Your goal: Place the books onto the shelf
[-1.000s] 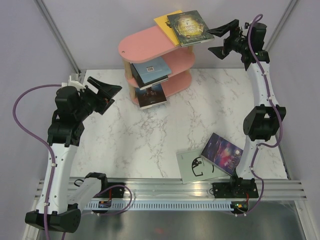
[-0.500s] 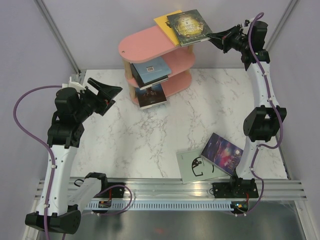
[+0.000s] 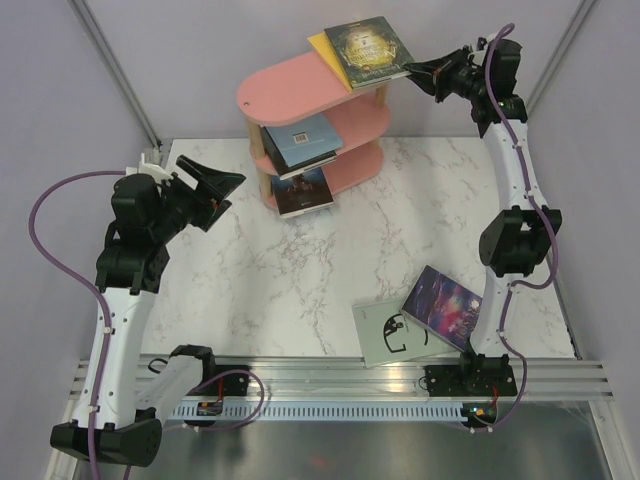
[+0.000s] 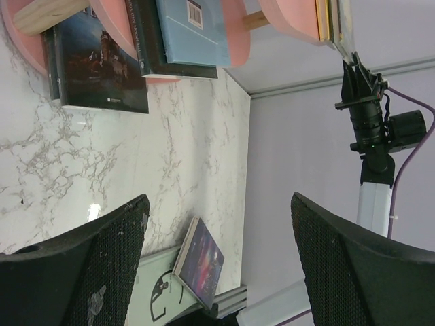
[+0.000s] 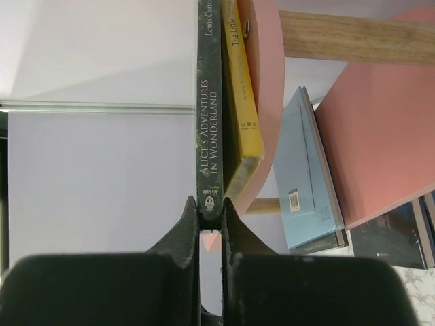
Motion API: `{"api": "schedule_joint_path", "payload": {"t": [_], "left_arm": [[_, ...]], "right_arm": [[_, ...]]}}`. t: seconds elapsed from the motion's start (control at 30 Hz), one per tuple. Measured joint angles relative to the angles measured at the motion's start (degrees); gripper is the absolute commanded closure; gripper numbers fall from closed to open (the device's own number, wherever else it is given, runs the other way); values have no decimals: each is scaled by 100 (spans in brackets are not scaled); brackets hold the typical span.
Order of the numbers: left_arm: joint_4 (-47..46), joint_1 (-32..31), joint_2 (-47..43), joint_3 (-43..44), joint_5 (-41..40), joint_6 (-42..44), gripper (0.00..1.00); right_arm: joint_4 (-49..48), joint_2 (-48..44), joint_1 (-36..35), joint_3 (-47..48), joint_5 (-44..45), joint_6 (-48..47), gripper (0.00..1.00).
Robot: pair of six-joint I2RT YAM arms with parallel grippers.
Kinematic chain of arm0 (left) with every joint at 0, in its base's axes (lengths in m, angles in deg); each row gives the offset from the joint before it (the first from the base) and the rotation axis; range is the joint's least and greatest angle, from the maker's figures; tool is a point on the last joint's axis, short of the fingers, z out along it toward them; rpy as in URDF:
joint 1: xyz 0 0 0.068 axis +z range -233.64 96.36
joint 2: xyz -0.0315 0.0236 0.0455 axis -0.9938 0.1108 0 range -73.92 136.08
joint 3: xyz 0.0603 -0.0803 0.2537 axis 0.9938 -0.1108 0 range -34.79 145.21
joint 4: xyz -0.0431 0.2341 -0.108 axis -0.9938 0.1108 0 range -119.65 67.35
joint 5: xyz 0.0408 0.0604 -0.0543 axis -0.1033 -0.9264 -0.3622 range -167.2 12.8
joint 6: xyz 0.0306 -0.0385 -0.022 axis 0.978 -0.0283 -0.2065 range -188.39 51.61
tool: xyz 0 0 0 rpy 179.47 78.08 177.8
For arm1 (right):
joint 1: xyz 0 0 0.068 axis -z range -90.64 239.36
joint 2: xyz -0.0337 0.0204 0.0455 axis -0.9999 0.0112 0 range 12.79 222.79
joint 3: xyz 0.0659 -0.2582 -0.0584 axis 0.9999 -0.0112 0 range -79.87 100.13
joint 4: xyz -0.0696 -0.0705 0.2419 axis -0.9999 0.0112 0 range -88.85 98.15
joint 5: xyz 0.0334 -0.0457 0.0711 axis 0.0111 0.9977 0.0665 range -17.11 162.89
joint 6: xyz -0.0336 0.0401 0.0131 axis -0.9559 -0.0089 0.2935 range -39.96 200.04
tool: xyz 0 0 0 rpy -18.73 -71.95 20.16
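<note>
The pink three-tier shelf (image 3: pixel 280 88) stands at the back of the table. On its top board a dark green-gold book (image 3: pixel 368 48) lies over a yellow book (image 3: pixel 325 45), both overhanging the right end. My right gripper (image 3: pixel 418 70) is shut on the green book's right edge; the right wrist view shows its spine (image 5: pixel 210 102) pinched between the fingers (image 5: pixel 187 224). A blue book (image 3: pixel 303 138) lies on the middle tier and a dark one (image 3: pixel 303 192) on the bottom tier. A purple galaxy book (image 3: pixel 445 305) and a pale grey-green book (image 3: pixel 385 335) lie near the right arm's base. My left gripper (image 3: pixel 215 180) hangs open over the table's left side, holding nothing.
Bare marble table (image 3: pixel 300 270) spreads between the shelf and the two loose books. A metal rail (image 3: pixel 340 375) runs along the near edge. Grey walls and a frame post (image 3: pixel 110 70) close in the back and sides.
My right gripper went from wide open beside the green book to shut on its edge. The book has shifted slightly to the left. The left arm has barely moved.
</note>
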State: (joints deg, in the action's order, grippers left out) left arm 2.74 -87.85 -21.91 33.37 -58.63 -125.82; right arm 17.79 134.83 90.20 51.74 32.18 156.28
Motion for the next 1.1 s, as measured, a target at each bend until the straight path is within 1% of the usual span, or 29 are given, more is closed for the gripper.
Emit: {"api": "schedule_joint_path", "payload": {"t": [0.1,0.13,0.17,0.2,0.23,0.27,0.3,0.33,0.47,0.67,0.77,0.8,0.9,0.97,1.0,1.1], "left_arm": [[0,0,13,0,0,0,14],[0,0,13,0,0,0,14],[-2,0,13,0,0,0,14],[-2,0,13,0,2,0,14],[-2,0,15,0,4,0,14],[-2,0,15,0,7,0,14],[-4,0,17,0,9,0,14],[-7,0,17,0,15,0,14],[-20,0,20,0,92,0,13],[-37,0,20,0,138,4,11],[-39,0,20,0,188,9,6],[-42,0,20,0,232,13,6],[-129,-31,17,-55,415,55,8],[-254,-199,24,-184,470,76,8],[-302,-345,42,-258,483,85,8],[-398,-1152,258,-455,472,94,8]], "right_arm": [[-66,87,-129,11,59,103,100],[-98,109,-175,13,68,133,96],[-129,133,-221,24,72,160,88],[-155,149,-254,46,74,192,76],[-184,164,-289,52,83,229,51],[-197,168,-310,55,90,284,41],[-210,168,-332,55,94,278,26],[-221,168,-345,55,87,297,3],[-313,160,-313,4,61,214,2],[-321,-166,-44,-761,9,55,2],[-299,-520,251,-1292,-50,-98,2],[-326,-710,367,-1569,-66,-175,2],[227,-1268,667,-2124,-28,-678,2],[752,-1676,767,-2459,258,-1207,2],[942,-1963,761,-2796,396,-1445,2],[1530,-2791,555,-4009,688,-1934,2]]}}
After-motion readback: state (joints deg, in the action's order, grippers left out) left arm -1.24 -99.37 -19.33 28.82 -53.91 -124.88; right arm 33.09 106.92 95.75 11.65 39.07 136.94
